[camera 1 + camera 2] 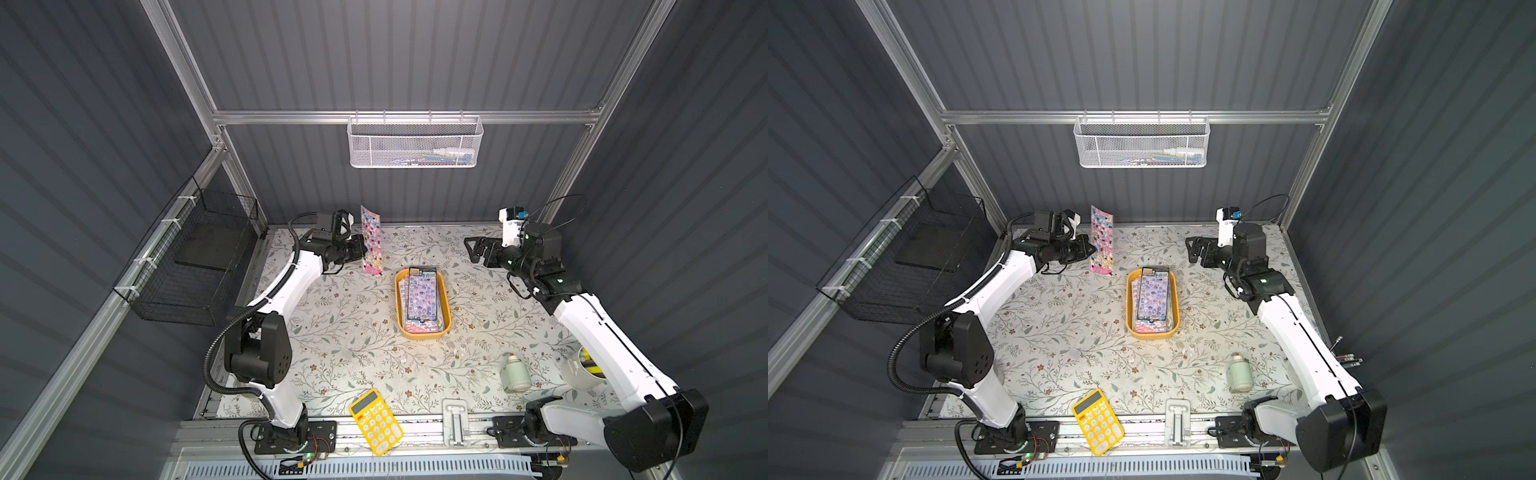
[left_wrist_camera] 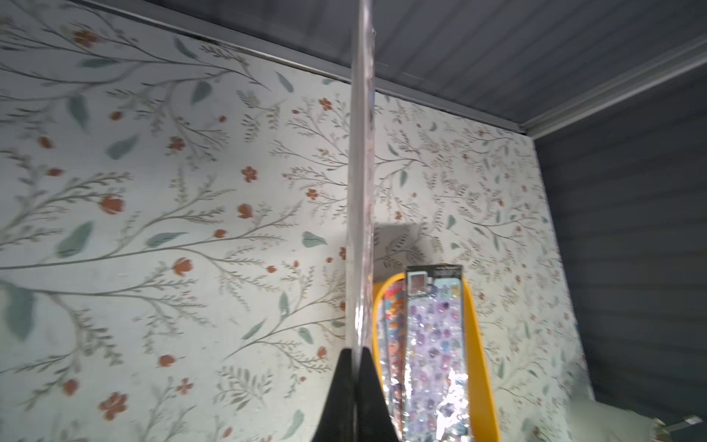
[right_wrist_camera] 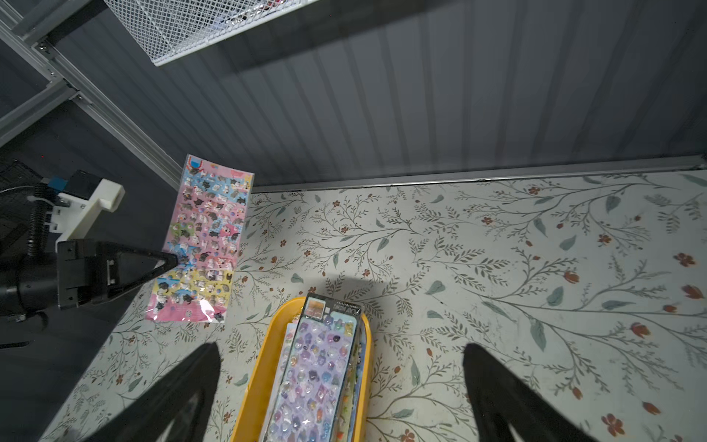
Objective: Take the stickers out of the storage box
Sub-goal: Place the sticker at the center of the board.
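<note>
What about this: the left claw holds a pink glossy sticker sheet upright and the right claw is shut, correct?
Not quite: the right claw is open, its jaws wide apart in the right wrist view. The left claw does hold the pink glossy sticker sheet upright.

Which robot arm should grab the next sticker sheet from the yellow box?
Left, once it has let go of its sheet. The right gripper is open and empty near the storage box; the left gripper is shut on a pink sticker sheet.
</note>
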Tool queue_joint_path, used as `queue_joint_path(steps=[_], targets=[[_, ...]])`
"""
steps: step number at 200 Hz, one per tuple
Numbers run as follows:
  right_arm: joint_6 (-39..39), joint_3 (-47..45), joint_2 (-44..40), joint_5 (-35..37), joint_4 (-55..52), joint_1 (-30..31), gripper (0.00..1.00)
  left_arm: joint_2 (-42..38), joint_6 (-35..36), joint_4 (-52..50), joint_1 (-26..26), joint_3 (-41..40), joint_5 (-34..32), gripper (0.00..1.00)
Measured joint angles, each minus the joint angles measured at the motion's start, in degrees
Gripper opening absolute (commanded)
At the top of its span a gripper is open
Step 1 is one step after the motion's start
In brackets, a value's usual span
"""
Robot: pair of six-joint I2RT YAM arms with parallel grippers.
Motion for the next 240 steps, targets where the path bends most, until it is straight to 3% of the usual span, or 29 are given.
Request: queue_joint_path(steps=[39, 103, 172, 240], targets=[[-0.7, -2.5, 0.0, 0.5, 1.5, 0.0, 0.99, 4.8, 2.8, -7.2, 0.1, 8.0, -12.0, 0.0], [-0.9, -3.0, 0.0, -1.2, 2.6, 0.0, 0.99, 18.6, 4.3, -14.6, 1.6, 16.5, -22.0, 0.0], [-0.6, -3.0, 0.1, -2.1, 2.7, 0.0, 0.99, 22.4, 5.3, -15.6, 7.9, 17.5, -23.2, 0.0], [0.7, -3.0, 1.4, -3.1, 2.8, 0.0, 0.99, 30.0, 6.1, -14.6, 12.8, 19.2, -20.2, 0.0]])
